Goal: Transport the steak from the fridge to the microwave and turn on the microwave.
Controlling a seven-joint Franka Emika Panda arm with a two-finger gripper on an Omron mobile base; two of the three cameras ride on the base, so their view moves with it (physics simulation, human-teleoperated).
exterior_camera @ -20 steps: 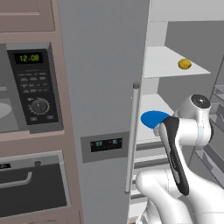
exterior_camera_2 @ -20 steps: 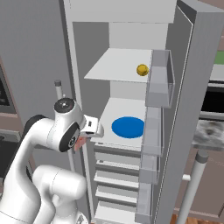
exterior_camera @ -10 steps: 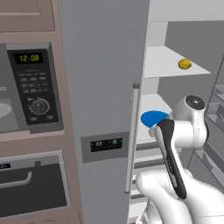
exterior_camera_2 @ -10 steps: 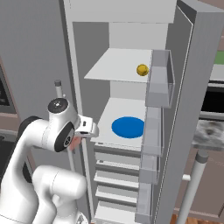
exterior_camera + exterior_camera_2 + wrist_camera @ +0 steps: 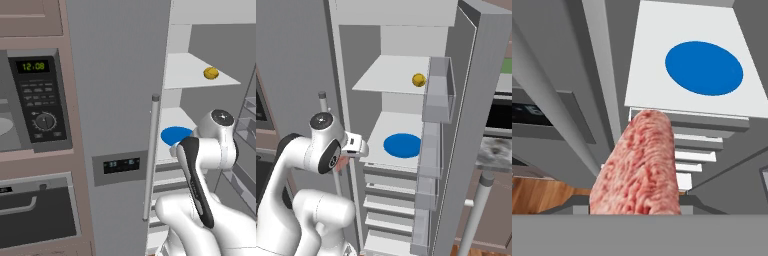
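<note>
Clamped in our gripper [image 5: 345, 161], the steak [image 5: 639, 167] juts lengthwise straight out from the fingers, just outside the open fridge [image 5: 466, 100], near the front edge of the shelf bearing the blue plate [image 5: 402, 145]. We judge the microwave [image 5: 35, 100] lies well to the left, past the closed fridge door, so the load must swing that way.

The microwave [image 5: 35, 100] panel carries a green clock [image 5: 33, 66] reading 12:08 (at about ten o'clock in the left base view). The fridge [image 5: 117, 100] door's small black display [image 5: 121, 164] shows pale characters, illegible.
</note>
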